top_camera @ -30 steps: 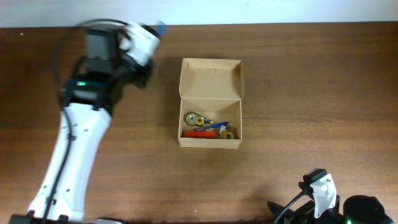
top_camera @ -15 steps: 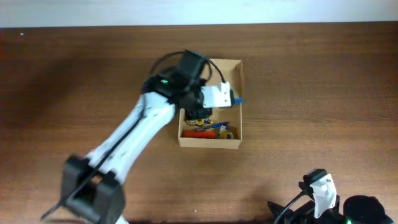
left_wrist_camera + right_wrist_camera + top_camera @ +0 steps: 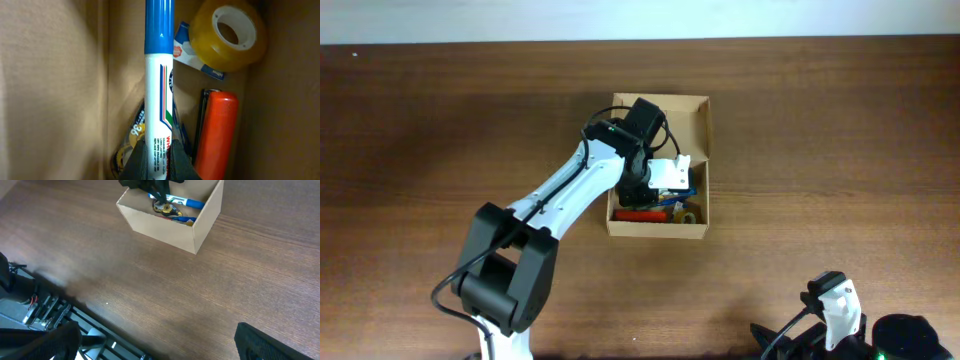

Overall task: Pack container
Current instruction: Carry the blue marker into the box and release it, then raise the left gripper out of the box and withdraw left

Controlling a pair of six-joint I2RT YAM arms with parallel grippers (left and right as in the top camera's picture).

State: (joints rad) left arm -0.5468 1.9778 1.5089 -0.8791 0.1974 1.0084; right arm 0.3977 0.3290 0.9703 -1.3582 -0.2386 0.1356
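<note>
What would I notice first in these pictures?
The left claw, down inside the tan cardboard box mid-table, pinching a blue-capped white marker. Beside the marker in the box lie a yellow tape roll and a fat orange pen.

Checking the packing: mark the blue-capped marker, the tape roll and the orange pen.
blue-capped marker (image 3: 159,100), left wrist view, on its white barrel.
tape roll (image 3: 248,50), left wrist view, on its outer side.
orange pen (image 3: 216,135), left wrist view, mid-body.
</note>
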